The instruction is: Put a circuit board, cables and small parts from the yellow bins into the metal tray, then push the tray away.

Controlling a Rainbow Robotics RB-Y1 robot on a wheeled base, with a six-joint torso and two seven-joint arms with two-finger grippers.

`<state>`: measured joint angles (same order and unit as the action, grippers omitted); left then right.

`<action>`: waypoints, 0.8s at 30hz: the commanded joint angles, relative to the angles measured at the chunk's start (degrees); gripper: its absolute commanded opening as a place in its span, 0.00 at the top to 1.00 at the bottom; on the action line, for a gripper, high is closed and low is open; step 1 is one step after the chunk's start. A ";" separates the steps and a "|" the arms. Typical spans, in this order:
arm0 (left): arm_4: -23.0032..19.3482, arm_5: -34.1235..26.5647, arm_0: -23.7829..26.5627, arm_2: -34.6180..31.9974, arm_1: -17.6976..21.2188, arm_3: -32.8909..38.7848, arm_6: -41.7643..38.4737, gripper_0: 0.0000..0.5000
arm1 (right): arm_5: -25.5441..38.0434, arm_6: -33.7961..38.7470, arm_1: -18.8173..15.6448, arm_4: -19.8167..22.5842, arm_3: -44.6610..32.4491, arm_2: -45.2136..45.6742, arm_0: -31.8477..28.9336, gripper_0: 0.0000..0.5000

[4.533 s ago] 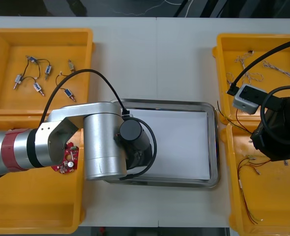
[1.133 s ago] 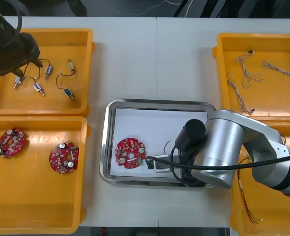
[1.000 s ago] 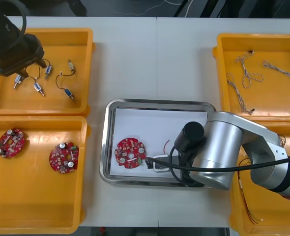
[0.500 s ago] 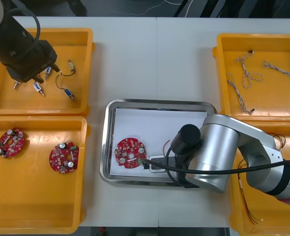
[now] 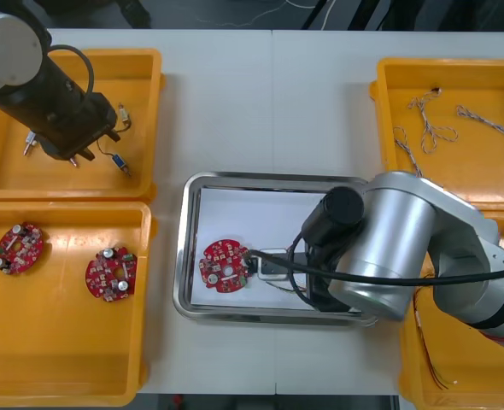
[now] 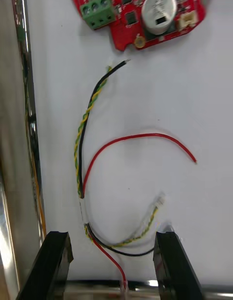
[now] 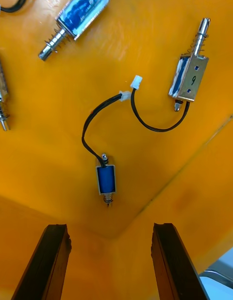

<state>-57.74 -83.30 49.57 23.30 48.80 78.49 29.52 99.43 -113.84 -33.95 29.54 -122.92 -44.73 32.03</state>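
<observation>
Hovering at the upper left of the front view, the left gripper (image 5: 78,154) hangs over the upper-left bin (image 5: 141,77), above small parts (image 5: 115,162) on black leads. At centre sits the tray (image 5: 184,248), white inside, with one board (image 5: 226,266) at its lower left. The right arm (image 5: 397,248) reaches in from the right edge across the tray's right half, its wrist just beside that board. Two spare boards (image 5: 111,275) lie apart in the lower-left bin (image 5: 64,359). Twisted cables (image 5: 427,128) lie in the upper-right bin (image 5: 389,77).

From the right wrist, the right gripper (image 6: 112,266) stands wide and empty, low over the tray's white floor. A cable (image 6: 97,149) of red, yellow and black strands lies loose there. Its nearest loop sits between the fingers (image 6: 53,261), ungripped, and the rest curls away toward the board. One twisted end stops just short of the board's edge. The tray's shiny rim runs past the outer side of one finger.

From the left wrist, the left gripper is likewise wide and empty above the bin's floor. A blue-bodied part (image 7: 107,179) lies just beyond the gap between the fingers, its black lead looping out to a white plug. Three other parts lie farther off.
</observation>
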 commanded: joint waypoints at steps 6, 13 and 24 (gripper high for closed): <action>-1.76 1.92 1.41 3.86 -0.72 -0.97 -3.06 0.00 | 10.57 3.18 7.14 5.35 -6.89 13.88 -0.04 0.00; -2.64 3.76 1.59 3.86 -0.64 -3.34 -2.27 0.00 | 10.57 5.64 8.55 11.68 -10.06 26.09 -0.30 0.00; -5.28 9.65 4.75 8.60 -0.90 -9.49 -1.13 0.00 | 10.57 18.21 1.96 14.49 -17.18 40.51 -4.43 0.00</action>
<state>-61.93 -75.07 50.68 29.77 48.65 69.99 29.52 109.83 -98.81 -28.64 43.12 -137.77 -7.80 29.40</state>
